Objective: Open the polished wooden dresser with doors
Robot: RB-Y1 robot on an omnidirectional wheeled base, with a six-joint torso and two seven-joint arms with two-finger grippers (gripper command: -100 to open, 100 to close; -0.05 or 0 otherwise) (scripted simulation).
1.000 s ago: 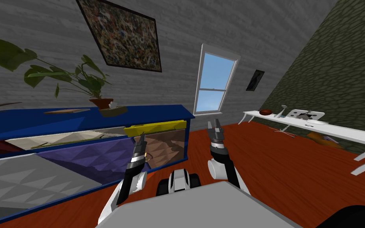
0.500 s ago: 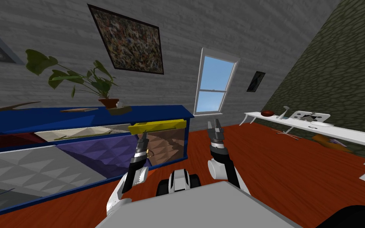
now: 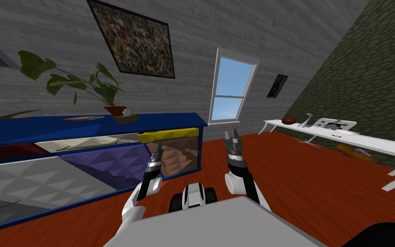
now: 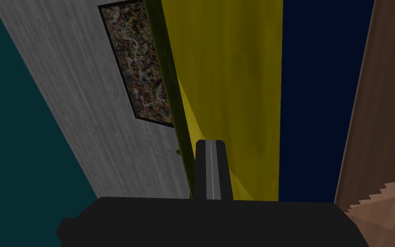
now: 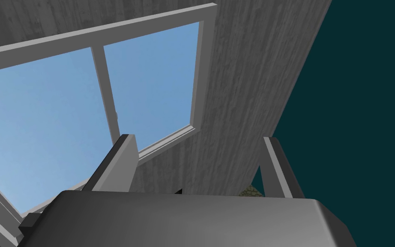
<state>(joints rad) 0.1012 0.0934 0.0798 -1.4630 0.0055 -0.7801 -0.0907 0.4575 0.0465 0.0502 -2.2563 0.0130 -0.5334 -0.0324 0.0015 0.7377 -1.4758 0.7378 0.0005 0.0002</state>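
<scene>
One blue dresser runs along the grey wall to my left. Its front shows one grey panel, one purple panel, one brown panel and one yellow strip above the brown. One potted plant stands on top, under one painting. Of my two grippers, the left gripper is at the brown panel just below the yellow strip, its two fingers pressed together with nothing between them. The right gripper is raised in front of me, well clear of the dresser, its fingers spread. Against half a second ago my head has shifted slightly, more of the brown panel shows, and the left gripper now lies over brown rather than at the purple edge. The dresser's far left end is cut off, and I cannot make out a handle near the fingers.
</scene>
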